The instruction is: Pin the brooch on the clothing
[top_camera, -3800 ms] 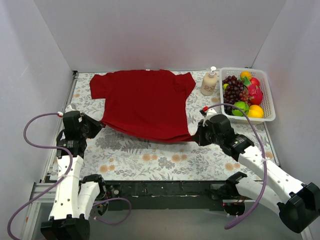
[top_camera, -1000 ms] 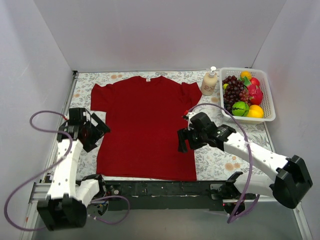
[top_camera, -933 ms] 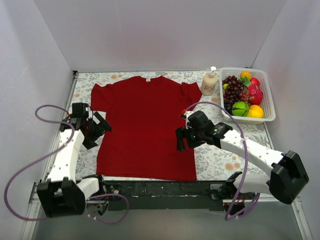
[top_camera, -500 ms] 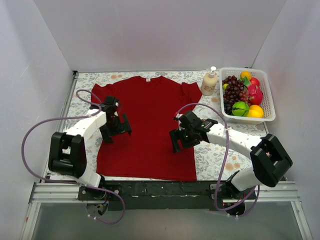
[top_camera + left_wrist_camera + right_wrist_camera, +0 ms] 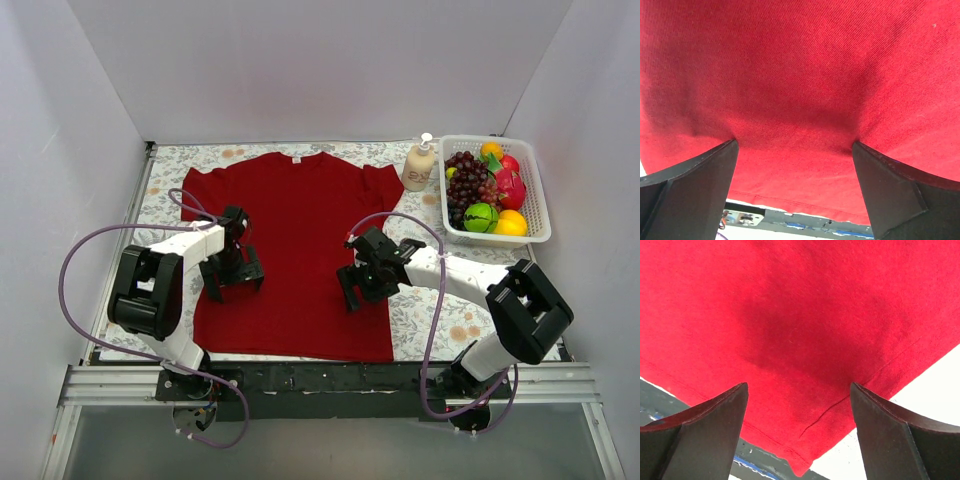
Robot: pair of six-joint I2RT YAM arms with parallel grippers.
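In wrist views, clothing [image 5: 800, 75] (overhead view: T-shirt)

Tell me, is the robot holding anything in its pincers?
No, nothing is held. The left pincer and the right pincer are both wide open over the red T-shirt, with only flat cloth showing between their fingers.

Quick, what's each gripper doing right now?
Left gripper: open, holding nothing, over the shirt.
Right gripper: open, holding nothing, over the shirt.
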